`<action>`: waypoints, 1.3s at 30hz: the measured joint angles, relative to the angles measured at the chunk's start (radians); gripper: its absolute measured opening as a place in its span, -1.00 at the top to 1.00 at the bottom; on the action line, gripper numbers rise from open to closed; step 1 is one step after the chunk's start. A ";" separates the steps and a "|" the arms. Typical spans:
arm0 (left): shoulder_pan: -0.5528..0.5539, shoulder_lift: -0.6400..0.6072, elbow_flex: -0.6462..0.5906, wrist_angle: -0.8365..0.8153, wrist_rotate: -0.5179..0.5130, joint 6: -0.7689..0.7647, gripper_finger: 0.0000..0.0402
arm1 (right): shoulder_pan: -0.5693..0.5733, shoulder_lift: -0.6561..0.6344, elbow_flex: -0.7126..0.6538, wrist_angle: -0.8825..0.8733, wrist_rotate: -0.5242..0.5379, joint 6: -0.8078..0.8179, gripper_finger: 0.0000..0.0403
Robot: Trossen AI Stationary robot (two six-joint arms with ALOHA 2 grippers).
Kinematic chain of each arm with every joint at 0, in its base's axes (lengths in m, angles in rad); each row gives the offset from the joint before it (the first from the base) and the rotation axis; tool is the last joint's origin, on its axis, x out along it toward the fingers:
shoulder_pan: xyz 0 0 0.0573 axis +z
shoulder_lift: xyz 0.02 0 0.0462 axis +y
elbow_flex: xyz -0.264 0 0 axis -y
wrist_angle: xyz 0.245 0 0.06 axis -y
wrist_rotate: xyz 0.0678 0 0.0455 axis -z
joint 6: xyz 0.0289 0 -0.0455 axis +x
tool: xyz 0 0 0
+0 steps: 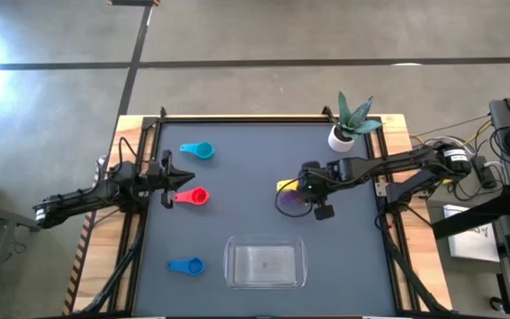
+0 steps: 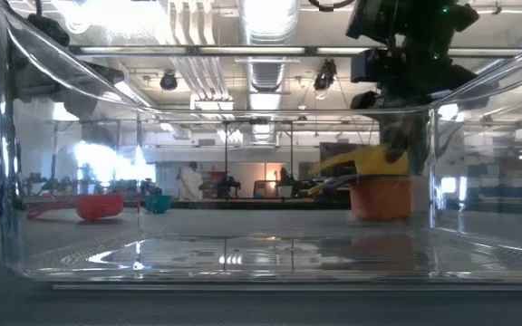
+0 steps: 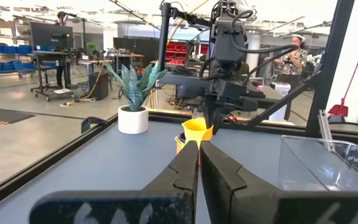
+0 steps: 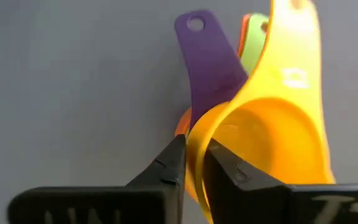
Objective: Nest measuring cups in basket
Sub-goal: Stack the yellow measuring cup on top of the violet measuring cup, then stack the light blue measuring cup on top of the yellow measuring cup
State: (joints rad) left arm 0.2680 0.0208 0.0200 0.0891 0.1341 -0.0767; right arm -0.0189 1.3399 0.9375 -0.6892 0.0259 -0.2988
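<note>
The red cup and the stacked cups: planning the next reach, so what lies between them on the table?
Nothing: in the high view, only bare table separates the red cup from the stacked cups under the right hand.

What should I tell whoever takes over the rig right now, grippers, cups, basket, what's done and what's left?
Right gripper: pinching the yellow cup by its rim, over the orange, green and purple stack, mid-table.
Left gripper: shut, empty, beside the red cup.
Basket: front of table, nothing in it.
Done: four cups about stacked.
Left: nest red, light blue and blue; put the stack in the basket.
</note>
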 joint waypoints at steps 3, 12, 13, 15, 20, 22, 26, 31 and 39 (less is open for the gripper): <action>0.000 0.000 0.000 0.000 0.000 0.000 1.00 | -0.006 -0.004 0.000 0.000 0.014 -0.009 0.62; 0.000 0.000 0.000 0.000 0.000 0.000 1.00 | -0.005 -0.067 0.000 -0.017 0.061 0.069 0.19; 0.000 0.000 0.000 0.000 0.000 0.000 1.00 | -0.004 -0.082 0.000 -0.017 0.060 0.092 0.16; 0.000 0.000 0.000 0.000 0.000 0.000 1.00 | 0.006 -0.113 0.000 -0.010 0.055 0.139 0.14; 0.000 0.000 0.000 0.000 0.000 0.000 1.00 | 0.064 -0.194 -0.022 0.080 0.053 0.220 0.15; 0.000 0.000 0.000 0.000 0.000 0.000 1.00 | 0.092 -0.218 -0.042 0.118 0.053 0.223 0.18; 0.000 0.000 0.000 0.000 0.000 0.000 1.00 | 0.116 -0.255 -0.091 0.153 0.056 0.259 0.23; 0.000 0.000 0.000 0.000 0.000 0.000 1.00 | 0.115 -0.282 -0.187 0.207 0.214 0.342 0.29; 0.000 0.000 0.000 0.000 0.000 0.000 1.00 | 0.115 -0.350 -0.439 0.685 0.263 0.445 0.46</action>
State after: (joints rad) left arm 0.2680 0.0208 0.0204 0.0892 0.1341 -0.0768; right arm 0.0959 0.9894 0.4980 -0.0045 0.2892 0.1465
